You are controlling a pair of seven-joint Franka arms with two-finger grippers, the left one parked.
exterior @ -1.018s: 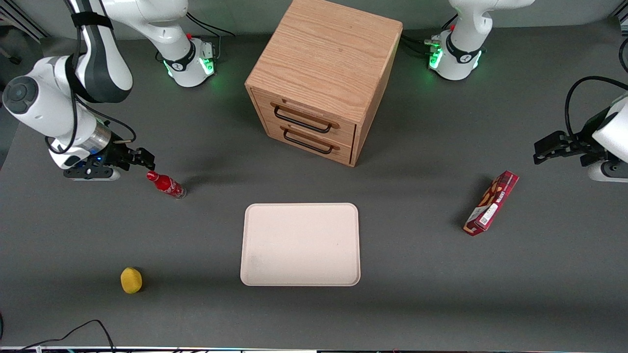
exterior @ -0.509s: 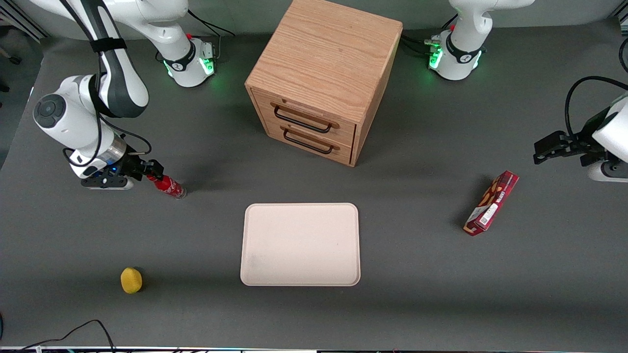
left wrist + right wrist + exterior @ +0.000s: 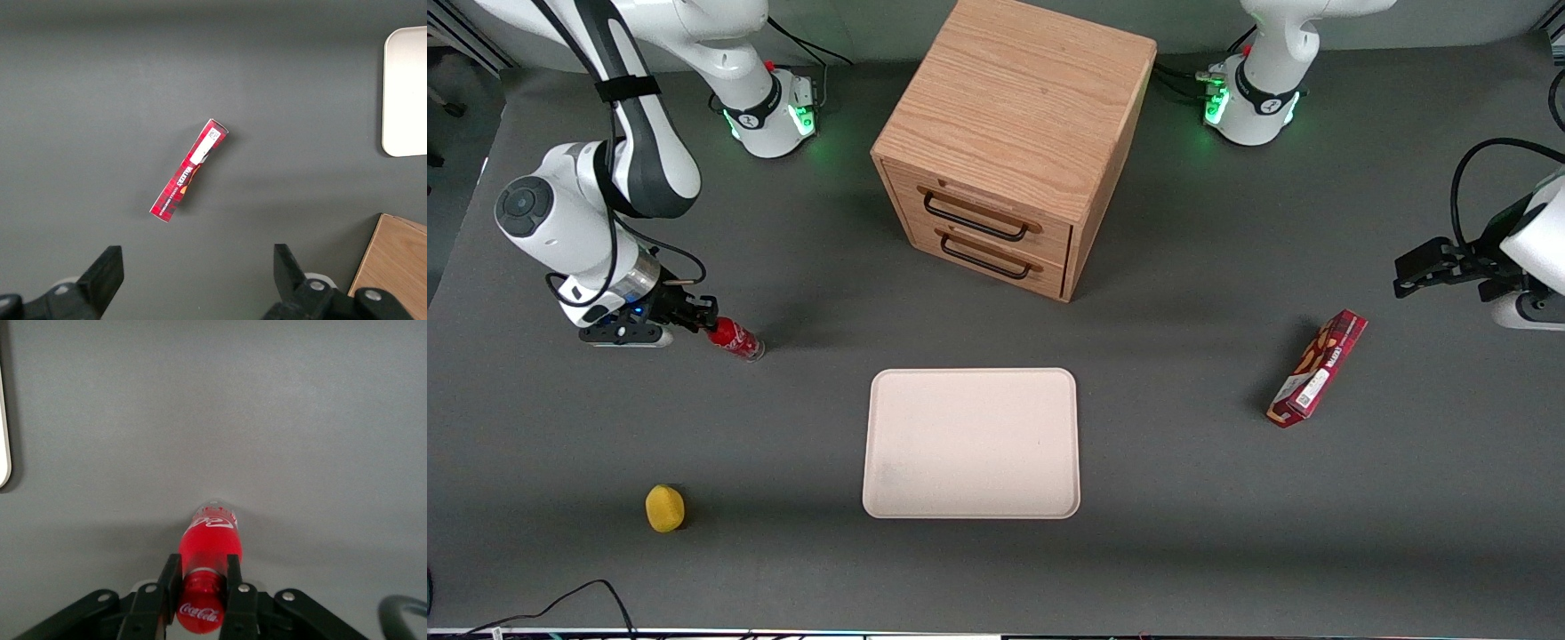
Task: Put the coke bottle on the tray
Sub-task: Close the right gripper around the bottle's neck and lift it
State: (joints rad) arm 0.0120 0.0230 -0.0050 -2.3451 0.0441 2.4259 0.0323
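Comparing with the earlier front views, the pincer (image 3: 701, 322) has travelled from just short of the red cap to around the neck of the coke bottle (image 3: 735, 339), and the arm's wrist has dropped closer to the table (image 3: 605, 427); the bottle, the tray (image 3: 971, 443) and everything else on the table sit where they sat.

In the right wrist view the pincer (image 3: 202, 577) has one black finger (image 3: 169, 580) against each side of the coke bottle (image 3: 209, 570), just under the cap, the two drawn in tight on the neck with no gap showing. The cap end sits between the fingers, nearest the wrist.

The bottle stands upright on the table, base down and cap up, its long axis vertical; the front camera shows it leaning only through perspective, cap toward the working arm's end and clear base toward the tray. The white script on the label faces the wrist camera.

The tray lies well apart from the pincer, toward the middle of the table and nearer the front camera. The wooden drawer cabinet (image 3: 1014, 147) stands farther from the front camera than the tray. A yellow ball (image 3: 664, 508) lies nearer the front camera than the pincer. The red snack box (image 3: 1317, 368) is toward the parked arm's end.
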